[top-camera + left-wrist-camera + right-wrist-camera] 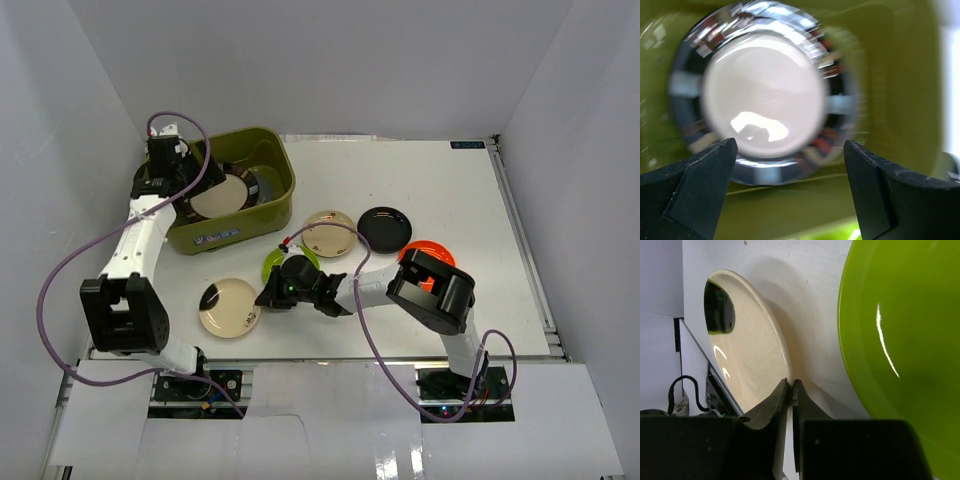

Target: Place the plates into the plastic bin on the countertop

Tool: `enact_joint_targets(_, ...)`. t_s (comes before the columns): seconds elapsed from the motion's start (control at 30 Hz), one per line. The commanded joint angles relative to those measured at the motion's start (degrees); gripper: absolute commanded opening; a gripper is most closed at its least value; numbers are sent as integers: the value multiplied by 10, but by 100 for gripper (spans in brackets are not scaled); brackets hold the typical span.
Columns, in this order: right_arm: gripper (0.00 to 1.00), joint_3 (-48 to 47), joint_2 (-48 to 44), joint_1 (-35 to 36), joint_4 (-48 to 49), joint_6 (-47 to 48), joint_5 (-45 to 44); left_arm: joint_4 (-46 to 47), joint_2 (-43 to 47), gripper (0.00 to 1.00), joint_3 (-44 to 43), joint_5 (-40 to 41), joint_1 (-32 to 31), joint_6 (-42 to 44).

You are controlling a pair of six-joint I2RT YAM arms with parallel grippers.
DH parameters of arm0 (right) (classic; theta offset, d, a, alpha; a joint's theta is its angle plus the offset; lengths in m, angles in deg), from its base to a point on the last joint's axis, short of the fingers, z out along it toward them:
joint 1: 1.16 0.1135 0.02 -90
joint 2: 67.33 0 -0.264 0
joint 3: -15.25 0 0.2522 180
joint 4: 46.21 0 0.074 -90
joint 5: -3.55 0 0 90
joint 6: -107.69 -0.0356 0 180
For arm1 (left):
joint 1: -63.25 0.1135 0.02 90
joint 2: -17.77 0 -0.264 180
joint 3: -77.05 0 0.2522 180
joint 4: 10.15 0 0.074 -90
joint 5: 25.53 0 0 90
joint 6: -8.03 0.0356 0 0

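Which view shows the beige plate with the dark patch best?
Top external: the beige plate lies whole and unobstructed on the countertop, beside the right gripper. Right wrist shows it only obliquely, cropped, just past that gripper. Left wrist looks into the plastic bin and misses it.

one bin [260, 222]. seven plates in view: two in the bin, a cream plate [215, 198] and a grey plate [268, 183]; five on the bench [440, 180]: near beige plate [232, 308], far beige plate [328, 233], lime plate [272, 262], black plate [385, 228], orange plate [428, 248]. two arms: left arm [140, 235], right arm [380, 290].
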Motion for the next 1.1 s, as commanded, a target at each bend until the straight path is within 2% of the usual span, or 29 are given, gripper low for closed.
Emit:
enact_joint_targets(0.0,8,25,-71,-10,72,15,14,64,69,98,-30,-94,-4,-33)
enact_joint_targets(0.17,8,80,-162,-27,105,23,20,77,95,98,-53,-161,-4,-56)
enact_joint_targets(0.27,8,111,-227,-48,110,32,16,77,151,98,-33,-188,-4,-55)
enact_joint_targets(0.4,8,95,-287,-96,51,84,7,76,274,90,61,-154,-4,-69)
enact_joint_targets(0.43,8,82,-291,-107,38,108,7,79,328,88,105,-139,-4,-77)
enact_joint_targets(0.5,8,25,-282,-139,-5,133,7,88,377,84,143,-122,-4,-101)
enact_joint_targets(0.57,8,-27,-256,-169,-12,146,32,90,436,83,178,-131,-4,-110)
enact_joint_targets(0.63,8,-71,-216,-183,-41,162,31,58,453,82,180,-119,-47,-96)
enact_joint_targets(0.73,8,-189,-139,-199,-93,191,30,26,479,83,218,-75,-93,-83)
enact_joint_targets(0.77,8,-253,-117,-201,-103,196,30,18,486,83,227,-58,-106,-81)
enact_joint_targets(0.87,8,-372,-11,-209,-167,211,52,5,526,83,271,5,-178,-78)
enact_joint_targets(0.9,8,-440,38,-211,-185,212,54,-7,533,83,275,46,-190,-74)
enact_joint_targets(1.07,8,-641,207,-214,-232,213,58,-76,548,82,295,97,-233,-104)
